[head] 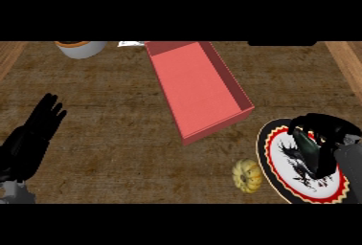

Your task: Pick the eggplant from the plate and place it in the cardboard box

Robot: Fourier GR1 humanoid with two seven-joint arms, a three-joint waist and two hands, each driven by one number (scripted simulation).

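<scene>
The left hand (35,136) rests open at the counter's (106,124) left edge, fingers straight and pointing up, while the right hand (326,129) arches over the plate (279,158) near the right edge, its fingers curled down round what looks like the dark eggplant (308,149) lying on the plate. The red cardboard box (198,88) lies open and bare inside at the counter's middle toward the far edge, a grey bowl (81,48) sits at the far left edge, and a small yellow squash (247,175) lies just beside the plate's left rim.

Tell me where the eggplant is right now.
In the head view the eggplant lies on the plate at lower right, with the right hand curled over it.
</scene>
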